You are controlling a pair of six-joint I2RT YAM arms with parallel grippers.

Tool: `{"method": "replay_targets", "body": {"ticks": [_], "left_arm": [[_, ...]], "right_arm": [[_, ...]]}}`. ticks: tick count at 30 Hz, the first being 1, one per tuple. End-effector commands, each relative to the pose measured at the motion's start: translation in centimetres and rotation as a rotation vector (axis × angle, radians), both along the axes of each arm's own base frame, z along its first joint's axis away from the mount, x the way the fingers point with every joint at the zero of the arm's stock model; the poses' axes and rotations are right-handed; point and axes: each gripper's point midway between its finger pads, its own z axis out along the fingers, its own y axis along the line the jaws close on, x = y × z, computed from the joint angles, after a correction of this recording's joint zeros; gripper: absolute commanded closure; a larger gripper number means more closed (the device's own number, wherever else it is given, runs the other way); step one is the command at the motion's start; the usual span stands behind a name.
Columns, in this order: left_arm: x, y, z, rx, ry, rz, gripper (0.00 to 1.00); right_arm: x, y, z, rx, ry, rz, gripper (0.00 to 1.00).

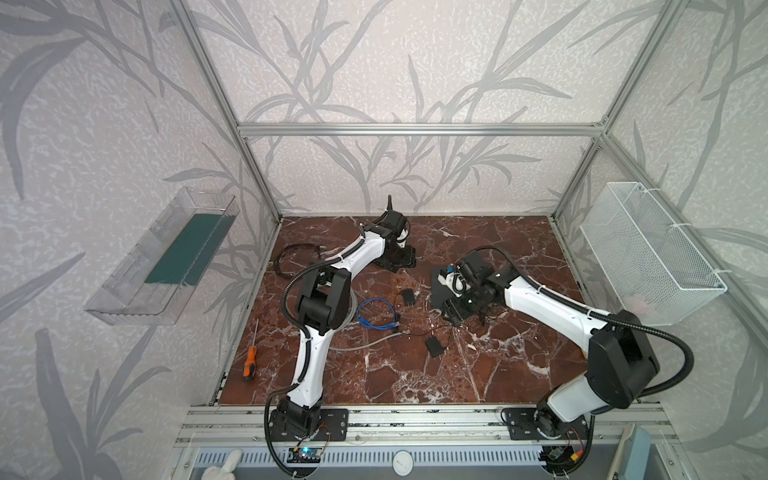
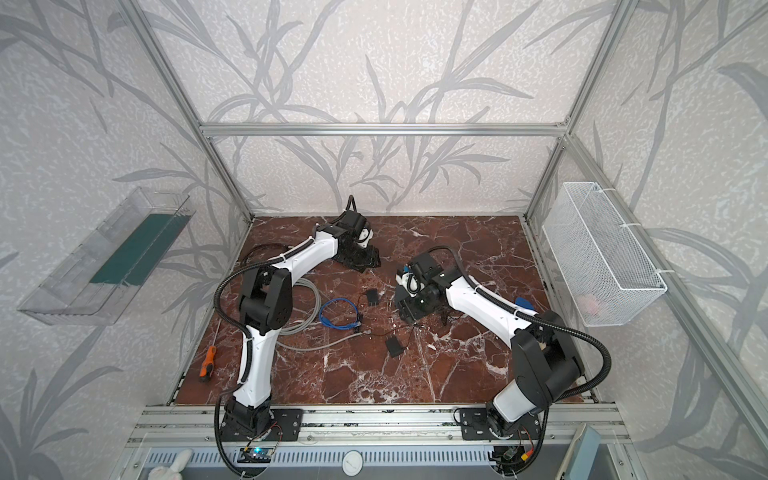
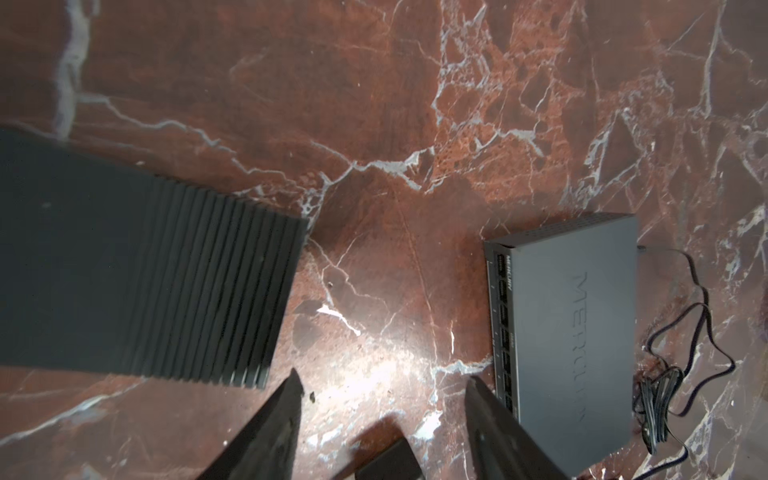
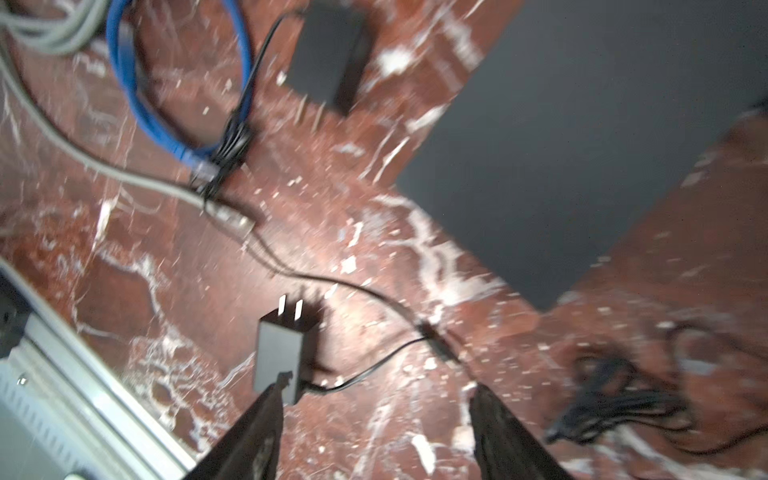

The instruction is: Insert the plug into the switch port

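Over the marble tabletop (image 3: 374, 104) your left gripper (image 3: 384, 395) hangs with jaws well apart and nothing between them, just beside the switch (image 3: 573, 340), whose port row faces the gap. Your right gripper (image 4: 380, 399) is spread wide too, empty, near a black adapter (image 4: 280, 353). The plug (image 4: 230, 220) on the grey cable lies loose on the marble beside the blue cable (image 4: 124, 83); the view is blurred.

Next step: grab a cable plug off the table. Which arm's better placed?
Right, probably. The right pincer is open, and its wrist view shows the blue cable's plug and grey cable's plug ahead. The left pincer, also open, is by the switch, with no plug in view.
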Motion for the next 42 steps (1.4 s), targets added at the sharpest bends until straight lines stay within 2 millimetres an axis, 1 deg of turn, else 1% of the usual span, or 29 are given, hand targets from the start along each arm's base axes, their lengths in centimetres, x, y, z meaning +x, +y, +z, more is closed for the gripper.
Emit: {"method": "replay_targets", "body": {"ticks": [1,6,11,16,18,20,21,23,24,25,26,28,30,32,34,36,37,39,41,42], "left_arm": [[-0.8,0.6,0.8,0.009,-0.011,0.045,0.36],[-2.4,1.7,-0.3,0.021,0.009,0.081,0.36],[-3.7,2.2,-0.9,0.021,0.029,0.093,0.36],[-4.0,2.5,-1.0,0.024,0.027,0.098,0.36],[-4.1,2.5,-1.1,0.023,0.029,0.096,0.36],[-4.2,2.5,-1.1,0.022,0.029,0.094,0.36],[-4.2,2.5,-1.2,0.024,0.028,0.092,0.36],[-4.2,2.6,-1.2,0.028,0.025,0.093,0.36],[-4.3,2.7,-1.2,0.031,0.026,0.093,0.36],[-4.4,2.7,-1.3,0.032,0.026,0.094,0.36],[-4.4,2.8,-1.3,0.034,0.025,0.095,0.36],[-4.5,3.0,-1.2,0.035,0.02,0.097,0.36],[-4.6,3.0,-1.0,0.036,0.014,0.098,0.36],[-4.6,3.1,-1.0,0.038,0.013,0.097,0.36],[-4.5,3.2,-0.9,0.04,0.008,0.097,0.36],[-4.3,3.0,-0.7,0.035,0.002,0.094,0.36],[-4.3,2.9,-0.6,0.03,-0.001,0.091,0.36],[-4.1,2.5,-0.4,0.011,-0.005,0.079,0.36],[-4.0,2.0,-0.4,-0.006,-0.003,0.063,0.36],[-4.0,1.7,-0.4,-0.015,-0.001,0.051,0.36]], "right_arm": [[-0.9,0.4,-0.6,-0.009,0.038,-0.102,0.26],[-2.7,2.4,-2.1,-0.037,0.051,-0.066,0.26],[-4.2,3.9,-3.4,-0.042,0.078,-0.032,0.25],[-5.2,4.3,-5.4,-0.126,0.087,0.013,0.28],[-5.6,4.1,-6.7,-0.165,0.104,0.023,0.3],[-5.9,3.8,-7.6,-0.194,0.102,0.03,0.32],[-6.0,3.6,-8.0,-0.209,0.103,0.037,0.34],[-6.2,3.5,-8.5,-0.231,0.096,0.058,0.45],[-6.3,3.4,-8.5,-0.235,0.093,0.064,0.53],[-6.3,3.2,-8.4,-0.242,0.093,0.062,0.6],[-6.3,3.0,-8.0,-0.246,0.085,0.062,0.66],[-5.9,2.1,-6.5,-0.269,0.049,0.054,0.72],[-4.8,1.2,-3.6,-0.25,-0.003,0.025,0.73],[-3.1,-0.1,-0.8,-0.194,-0.036,-0.034,0.73],[-0.5,-2.5,1.9,-0.145,-0.085,-0.139,0.73],[2.2,-5.5,3.9,-0.117,-0.135,-0.25,0.73],[3.9,-7.2,4.7,-0.104,-0.171,-0.312,0.73],[7.1,-10.3,5.4,-0.098,-0.259,-0.409,0.72],[10.3,-13.2,5.3,-0.125,-0.338,-0.482,0.71],[11.9,-14.8,4.6,-0.144,-0.345,-0.527,0.71]]}}
